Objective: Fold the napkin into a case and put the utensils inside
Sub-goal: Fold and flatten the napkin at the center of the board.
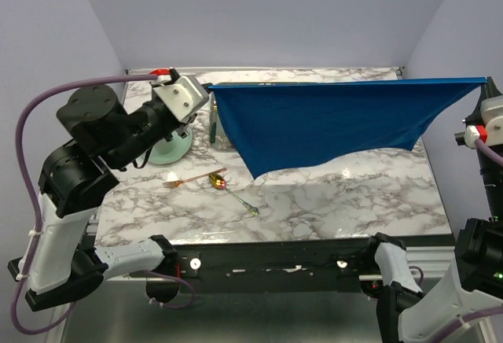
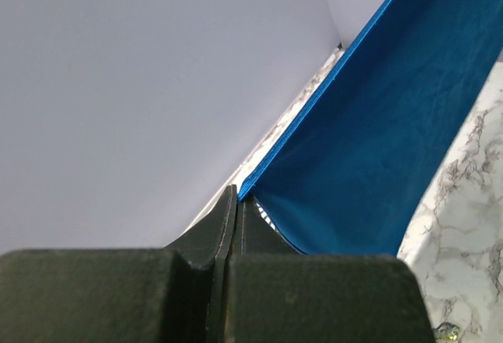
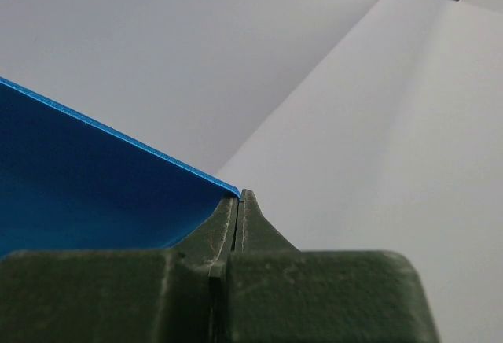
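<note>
The bright blue napkin (image 1: pixel 330 123) hangs stretched in the air across the back of the table, its lower edge drooping toward the marble top. My left gripper (image 1: pixel 209 87) is shut on its left corner; the cloth (image 2: pixel 377 130) runs up and right from the pinched tips (image 2: pixel 238 195). My right gripper (image 1: pixel 484 81) is shut on the right corner, with the cloth (image 3: pixel 86 186) to the left of the tips (image 3: pixel 240 195). The copper-pink fork (image 1: pixel 189 179) and the small spoon (image 1: pixel 232 189) lie on the table at front left, below the napkin. No case is formed.
A pale green plate (image 1: pixel 174 148) sits under the left arm's wrist. A dark object (image 1: pixel 214 129) stands behind the napkin's left edge, partly hidden. The marble table (image 1: pixel 354 201) ends in a dark front rail; walls close the back and sides.
</note>
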Controlling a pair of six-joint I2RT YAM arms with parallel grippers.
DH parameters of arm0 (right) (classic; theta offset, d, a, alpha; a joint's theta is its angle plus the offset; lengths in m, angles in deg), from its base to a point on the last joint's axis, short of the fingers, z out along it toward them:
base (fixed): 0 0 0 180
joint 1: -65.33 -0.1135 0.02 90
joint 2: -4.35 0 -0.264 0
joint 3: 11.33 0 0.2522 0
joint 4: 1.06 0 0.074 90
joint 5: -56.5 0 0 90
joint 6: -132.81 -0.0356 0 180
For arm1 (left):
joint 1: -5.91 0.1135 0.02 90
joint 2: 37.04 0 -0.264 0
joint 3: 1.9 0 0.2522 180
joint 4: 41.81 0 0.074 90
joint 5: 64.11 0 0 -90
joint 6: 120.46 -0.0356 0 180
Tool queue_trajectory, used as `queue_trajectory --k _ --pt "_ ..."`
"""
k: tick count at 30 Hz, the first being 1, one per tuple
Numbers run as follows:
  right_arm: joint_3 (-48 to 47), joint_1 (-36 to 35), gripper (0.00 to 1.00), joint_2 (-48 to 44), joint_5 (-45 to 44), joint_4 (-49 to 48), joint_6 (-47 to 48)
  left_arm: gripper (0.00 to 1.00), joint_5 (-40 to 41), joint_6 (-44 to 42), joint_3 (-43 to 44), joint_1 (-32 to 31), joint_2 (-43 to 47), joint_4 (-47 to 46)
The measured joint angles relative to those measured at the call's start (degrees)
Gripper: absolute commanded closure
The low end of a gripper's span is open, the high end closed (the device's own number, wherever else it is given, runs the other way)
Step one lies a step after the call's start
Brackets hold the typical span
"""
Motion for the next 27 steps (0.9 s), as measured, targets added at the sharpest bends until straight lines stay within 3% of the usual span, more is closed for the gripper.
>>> queue_trajectory --k 10,17,27 --pt "1.18 0.00 0.99 -0.57 2.54 0.04 -0.35 1.00 2.16 0.00 0.50 0.70 0.66 -0.11" --pt "14.93 -0.02 0.99 2.67 4.76 0.04 1.46 1.00 7.54 -1.11 -7.45 1.62 -3.76 -2.34" --pt "33.88 -2.08 0.99 20.20 5.64 -1.79 2.84 1.00 3.67 -2.05 -14.86 11.47 -24.63 -10.49"
